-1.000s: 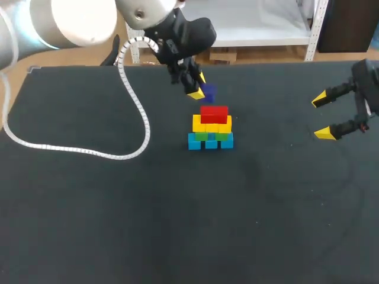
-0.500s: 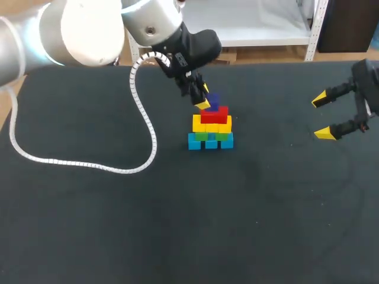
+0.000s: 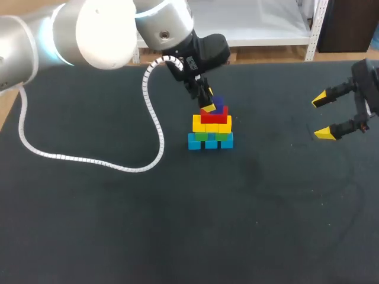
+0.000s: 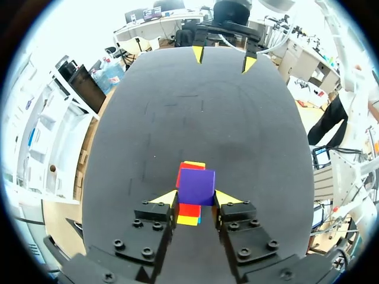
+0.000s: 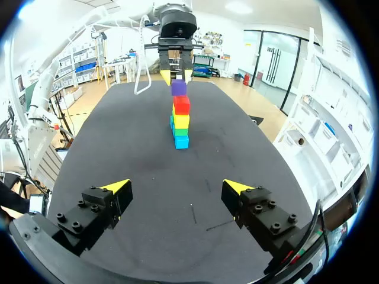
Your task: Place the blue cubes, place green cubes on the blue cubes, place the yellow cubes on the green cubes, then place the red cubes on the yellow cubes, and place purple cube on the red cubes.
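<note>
A stepped stack stands mid-table: blue cubes (image 3: pixel 211 141) at the base, then green cubes (image 3: pixel 208 135), yellow cubes (image 3: pixel 212 125) and red cubes (image 3: pixel 214 115). My left gripper (image 3: pixel 208 102) is shut on the purple cube (image 3: pixel 218 105) right over the red cubes. In the left wrist view the purple cube (image 4: pixel 196 186) sits between the yellow tips, with red (image 4: pixel 189 209) under it. The right wrist view shows the purple cube (image 5: pixel 178 87) at the top of the stack (image 5: pixel 180 121); whether it rests on red is unclear. My right gripper (image 3: pixel 324 116) stands open at the table's right, nothing between its fingers.
A white coiled cable (image 3: pixel 151 127) from my left arm loops across the table's left half, ending near the stack. The dark table (image 3: pixel 237 225) stretches open in front of the stack and between it and the right gripper.
My left gripper has carried the purple cube forward and down, from behind the stack to just over the red cubes. The cable loop shifted right with it. The right arm has kept still.
</note>
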`<state>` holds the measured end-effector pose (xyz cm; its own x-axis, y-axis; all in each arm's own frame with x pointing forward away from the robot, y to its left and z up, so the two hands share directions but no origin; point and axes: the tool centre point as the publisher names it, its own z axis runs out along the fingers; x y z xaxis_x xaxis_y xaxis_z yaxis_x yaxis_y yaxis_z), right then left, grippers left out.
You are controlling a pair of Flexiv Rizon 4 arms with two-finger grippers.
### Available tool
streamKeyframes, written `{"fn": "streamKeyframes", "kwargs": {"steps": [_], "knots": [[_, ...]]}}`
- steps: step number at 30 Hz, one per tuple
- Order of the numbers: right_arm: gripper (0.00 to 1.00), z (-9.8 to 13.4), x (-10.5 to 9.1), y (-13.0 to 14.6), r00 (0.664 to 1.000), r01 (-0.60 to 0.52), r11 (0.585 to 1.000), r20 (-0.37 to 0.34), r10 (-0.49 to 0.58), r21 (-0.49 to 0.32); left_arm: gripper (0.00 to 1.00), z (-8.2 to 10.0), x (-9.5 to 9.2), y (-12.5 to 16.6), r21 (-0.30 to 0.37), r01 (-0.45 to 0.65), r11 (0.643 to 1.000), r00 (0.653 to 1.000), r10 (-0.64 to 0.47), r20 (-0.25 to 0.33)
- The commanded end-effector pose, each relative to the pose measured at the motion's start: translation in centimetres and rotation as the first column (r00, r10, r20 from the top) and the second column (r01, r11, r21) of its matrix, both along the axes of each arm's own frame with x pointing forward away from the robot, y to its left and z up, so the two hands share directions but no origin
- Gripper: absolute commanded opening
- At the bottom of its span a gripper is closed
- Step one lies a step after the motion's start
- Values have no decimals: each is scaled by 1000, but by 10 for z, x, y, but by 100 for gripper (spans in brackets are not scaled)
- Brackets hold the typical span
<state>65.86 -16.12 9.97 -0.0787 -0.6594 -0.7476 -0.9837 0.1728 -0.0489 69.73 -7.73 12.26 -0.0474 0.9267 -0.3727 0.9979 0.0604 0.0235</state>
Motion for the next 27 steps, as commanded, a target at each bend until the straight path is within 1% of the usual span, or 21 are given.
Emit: {"fn": "streamKeyframes", "kwargs": {"steps": [1,13,27], "knots": [[100,-1,1,0,1000,-1,1000,1,1,3,0,-1,4,-3,7,3,1000,1000,-3,1],[100,-1,1,0,1000,-1,1000,1,1,3,0,-4,7,2,20,-9,1000,1000,9,-6],[100,-1,1,0,1000,-1,1000,1,1,3,0,-5,9,1,13,2,1000,1000,-2,-16]]}}
